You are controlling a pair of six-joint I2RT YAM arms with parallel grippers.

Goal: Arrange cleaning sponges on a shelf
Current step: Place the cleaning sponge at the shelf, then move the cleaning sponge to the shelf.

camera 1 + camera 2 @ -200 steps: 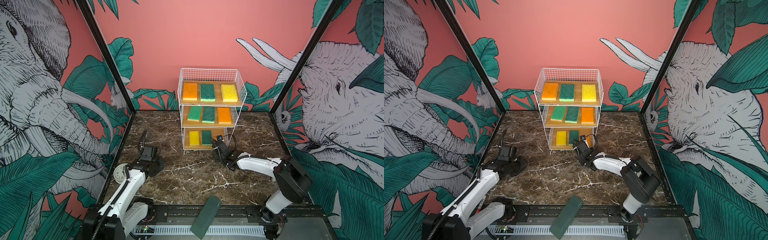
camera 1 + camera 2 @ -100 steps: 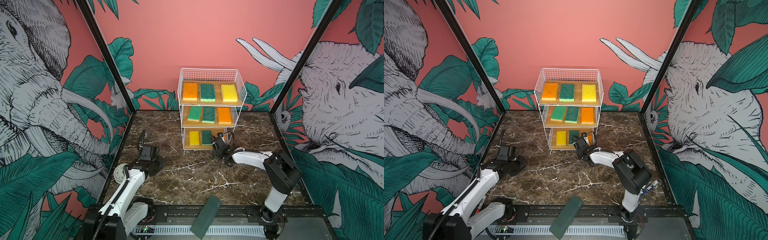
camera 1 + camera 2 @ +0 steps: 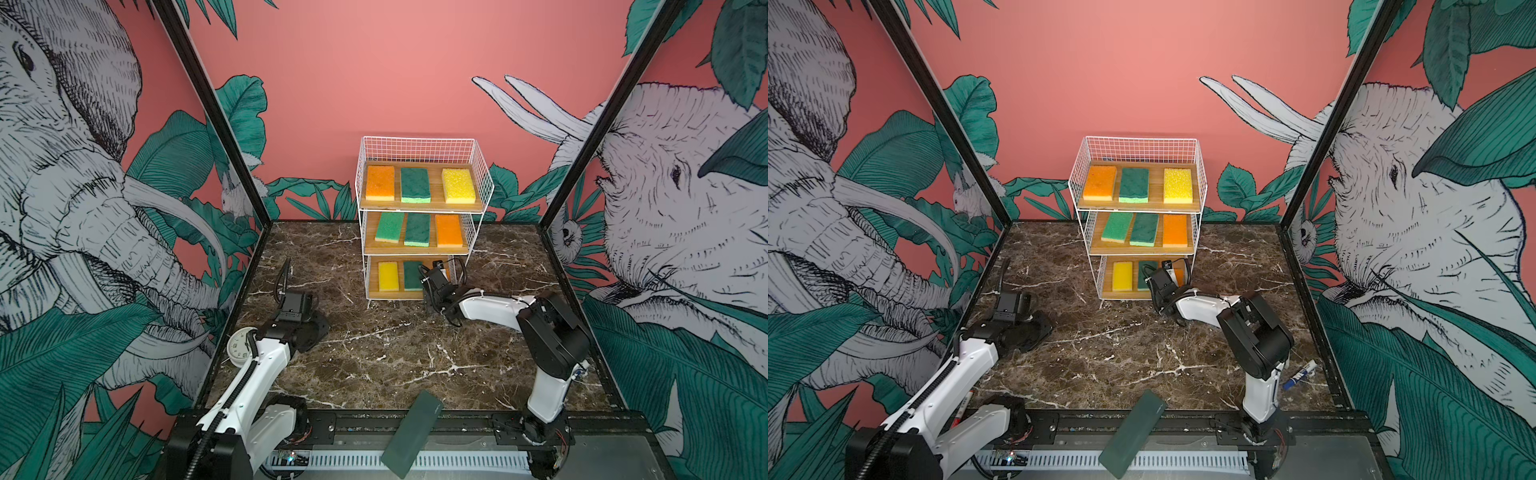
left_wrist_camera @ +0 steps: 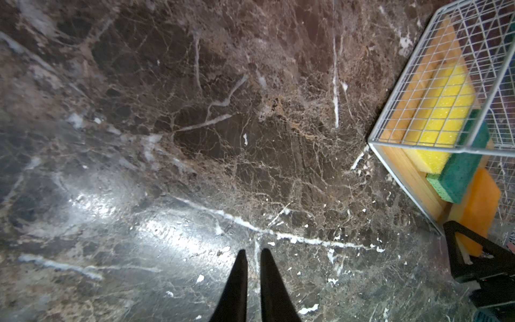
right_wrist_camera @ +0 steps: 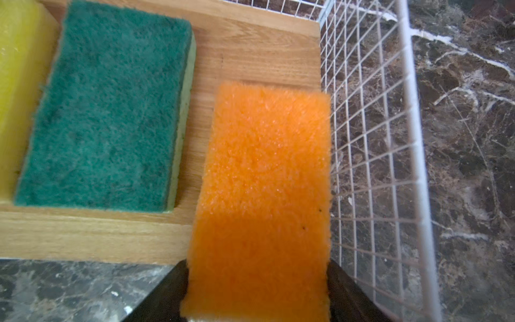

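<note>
My right gripper (image 5: 256, 292) straddles an orange sponge (image 5: 264, 195) at lower centre of its wrist view; whether the jaws grip it I cannot tell. The sponge overhangs the shelf's (image 3: 478, 174) bottom board (image 5: 92, 237), beside a green sponge (image 5: 108, 111). My left gripper (image 4: 253, 278), nearly closed and empty, hangs over marble.

Fuzzy orange sponge (image 5: 262, 195) on the shelf (image 5: 250, 47) — matt light wood, white wire grid; marble tabletop (image 4: 195, 139) glossy.
</note>
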